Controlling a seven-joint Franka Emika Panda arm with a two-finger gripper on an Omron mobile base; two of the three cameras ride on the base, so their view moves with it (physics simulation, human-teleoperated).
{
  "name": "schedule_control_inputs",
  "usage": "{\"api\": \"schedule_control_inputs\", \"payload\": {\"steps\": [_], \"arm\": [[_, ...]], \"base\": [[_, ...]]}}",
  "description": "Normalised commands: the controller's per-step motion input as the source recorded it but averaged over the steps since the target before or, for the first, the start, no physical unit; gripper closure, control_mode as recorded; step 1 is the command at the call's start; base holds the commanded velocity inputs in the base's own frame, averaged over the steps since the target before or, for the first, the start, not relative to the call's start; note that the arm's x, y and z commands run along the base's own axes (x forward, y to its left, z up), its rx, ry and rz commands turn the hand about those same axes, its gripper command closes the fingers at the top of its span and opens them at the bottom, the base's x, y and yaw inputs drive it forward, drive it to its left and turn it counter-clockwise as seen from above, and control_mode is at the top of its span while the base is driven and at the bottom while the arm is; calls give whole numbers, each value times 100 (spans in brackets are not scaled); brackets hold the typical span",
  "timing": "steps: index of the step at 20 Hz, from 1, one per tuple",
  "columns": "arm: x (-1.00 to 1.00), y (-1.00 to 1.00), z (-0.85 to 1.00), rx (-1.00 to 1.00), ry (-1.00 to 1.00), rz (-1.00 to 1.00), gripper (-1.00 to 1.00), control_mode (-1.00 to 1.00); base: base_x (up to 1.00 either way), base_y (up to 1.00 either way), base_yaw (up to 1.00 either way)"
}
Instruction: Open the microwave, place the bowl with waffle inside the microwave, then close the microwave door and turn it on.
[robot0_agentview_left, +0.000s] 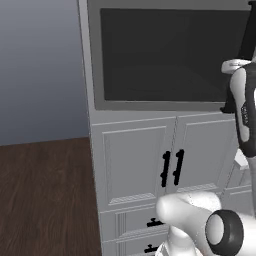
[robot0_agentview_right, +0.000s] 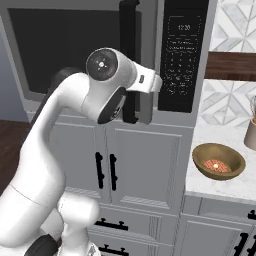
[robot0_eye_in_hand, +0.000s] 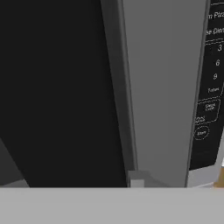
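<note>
The microwave (robot0_agentview_right: 182, 55) sits closed in the grey cabinet wall, its black control panel (robot0_eye_in_hand: 211, 83) on the right. The microwave door (robot0_agentview_left: 165, 55) has a wide dark window and a long black vertical handle (robot0_agentview_right: 128, 30). My gripper (robot0_agentview_right: 131, 100) is at the lower part of that handle, closed around the bar, though the wrist hides most of its fingers. From the left base view the gripper (robot0_agentview_left: 231, 102) meets the handle at the right edge. The tan bowl (robot0_agentview_right: 218, 161) with the waffle in it rests on the marble counter to the right of the microwave.
Grey cabinet doors with short black handles (robot0_agentview_right: 105, 171) stand below the microwave, with drawers (robot0_agentview_right: 112, 226) under them. A tan container (robot0_agentview_right: 251, 131) stands at the back right of the counter (robot0_agentview_right: 220, 187). Dark wood floor (robot0_agentview_left: 45, 195) lies open to the left.
</note>
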Motion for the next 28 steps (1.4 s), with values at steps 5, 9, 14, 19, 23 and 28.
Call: {"api": "schedule_control_inputs", "payload": {"steps": [5,9,14,19,23,28], "arm": [[-100,21,-2,-9,0,-32,100,-100],[-100,16,0,-9,-1,-31,100,-100],[-100,7,-2,-8,-7,-24,100,-100],[-99,0,-3,-5,-8,-16,100,-100],[-24,0,0,-3,-2,-5,100,-100],[0,0,-1,0,0,0,-100,-100]], "base": [[0,0,0],[0,0,0],[0,0,0],[0,0,0],[0,0,0],[0,0,0]]}}
